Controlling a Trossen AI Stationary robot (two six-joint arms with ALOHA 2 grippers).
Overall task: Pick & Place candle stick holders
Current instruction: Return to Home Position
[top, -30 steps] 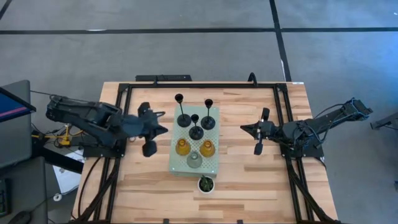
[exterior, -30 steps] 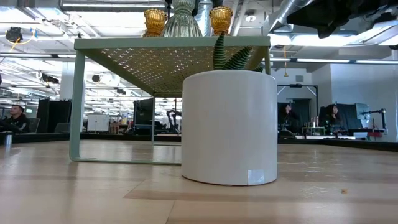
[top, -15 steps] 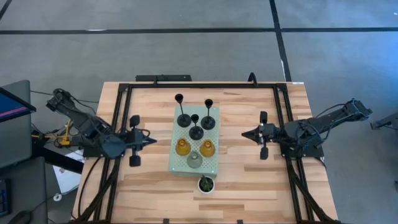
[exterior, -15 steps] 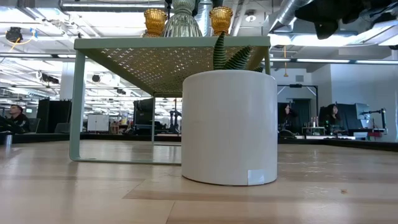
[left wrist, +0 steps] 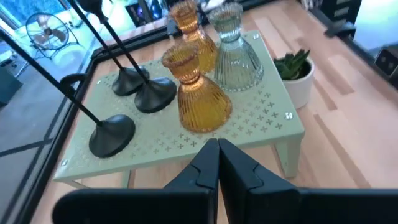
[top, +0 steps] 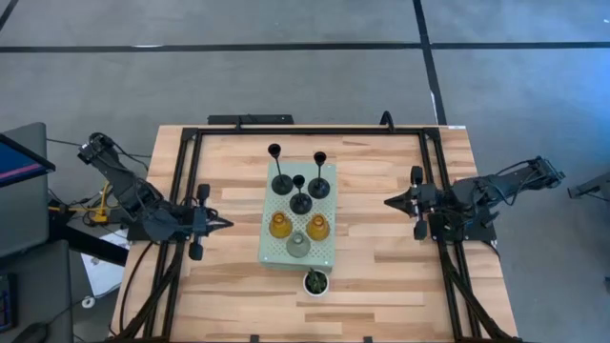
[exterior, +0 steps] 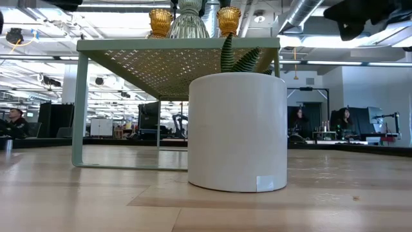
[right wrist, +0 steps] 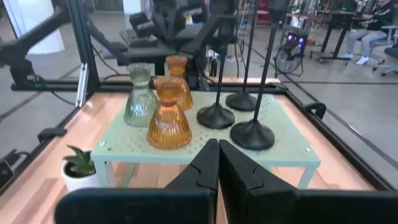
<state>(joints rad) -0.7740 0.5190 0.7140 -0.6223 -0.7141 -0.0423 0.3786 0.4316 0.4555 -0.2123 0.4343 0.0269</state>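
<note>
So, nearest first: at the front edge of the desk (top: 400, 286) we're seeing the small plant (top: 315, 281) in its white pot (exterior: 237, 132), standing just beside the front side of the pale green perforated shelf (top: 327, 258). On that shelf all six candle stick holders (right wrist: 166, 121) are standing upright. The clear-grey holder (top: 297, 246) is sitting frontmost, approx. mid-width. Just behind it the two squat amber ones are sitting side by side: the left amber holder (top: 278, 226) & the right amber holder (top: 317, 227). Behind those, three black ones are rising on thin stems: the middle black holder (top: 299, 203) w/ its base just behind the ambers, then the left black holder (top: 282, 184) & the right black holder (top: 319, 187) farther back. We're holding both arms out to the sides, well apart from the shelf. Our left end effector (top: 221, 225) is hovering over the desk's left part, pointing at the shelf, fingers (left wrist: 199, 171) pressed together w/ nothing btwn them. Our right end effector (top: 391, 201) is hovering over the right part, likewise clenched & empty. Farthest off, in the low view, a person (exterior: 13, 121) is sitting in the room beyond the desk.
</note>
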